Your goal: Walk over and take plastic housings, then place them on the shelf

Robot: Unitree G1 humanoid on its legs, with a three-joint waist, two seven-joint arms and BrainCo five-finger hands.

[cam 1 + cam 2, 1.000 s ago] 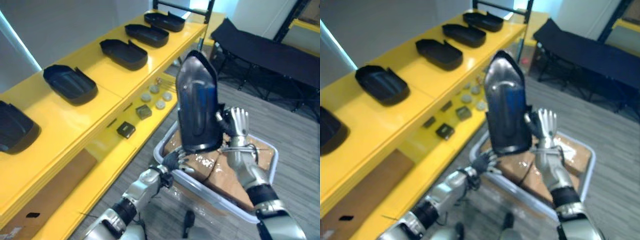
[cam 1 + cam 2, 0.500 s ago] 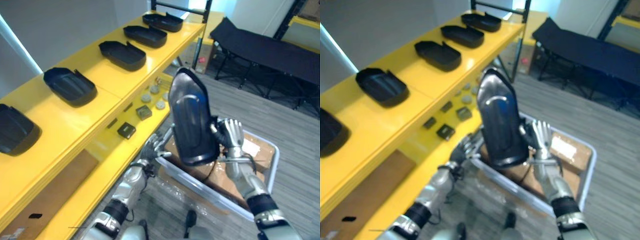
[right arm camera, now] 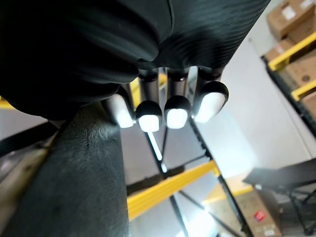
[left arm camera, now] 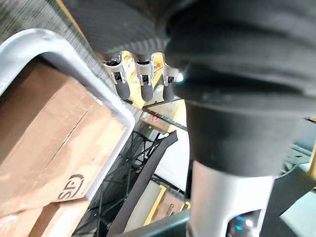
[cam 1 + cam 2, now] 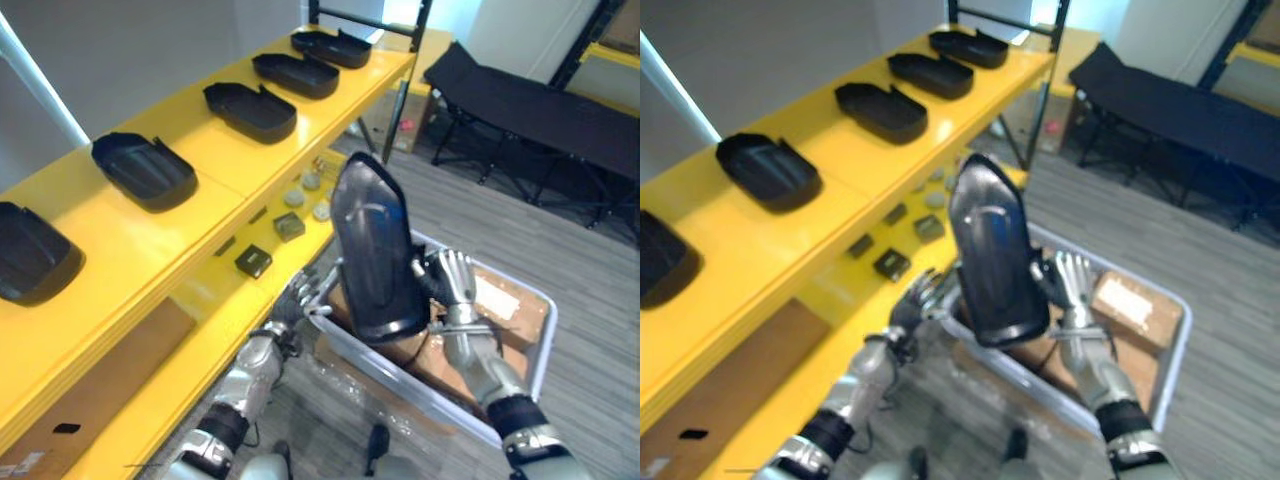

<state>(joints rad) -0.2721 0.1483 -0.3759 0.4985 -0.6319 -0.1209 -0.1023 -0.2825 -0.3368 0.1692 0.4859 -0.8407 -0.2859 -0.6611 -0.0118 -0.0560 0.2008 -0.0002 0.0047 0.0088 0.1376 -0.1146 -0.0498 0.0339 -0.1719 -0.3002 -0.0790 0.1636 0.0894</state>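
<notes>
Down comes the black plastic housing (image 5: 372, 250), pinched upright by the right robot hand (image 5: 452, 283) above the grey bin (image 5: 400, 378), beside the yellow shelf's (image 5: 200, 215) front edge; the left robot hand (image 5: 293, 300) is spread loosely at the bin's rim.

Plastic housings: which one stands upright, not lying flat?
The housing in the right robot hand, above the bin; the others lie flat on the yellow shelf.
</notes>
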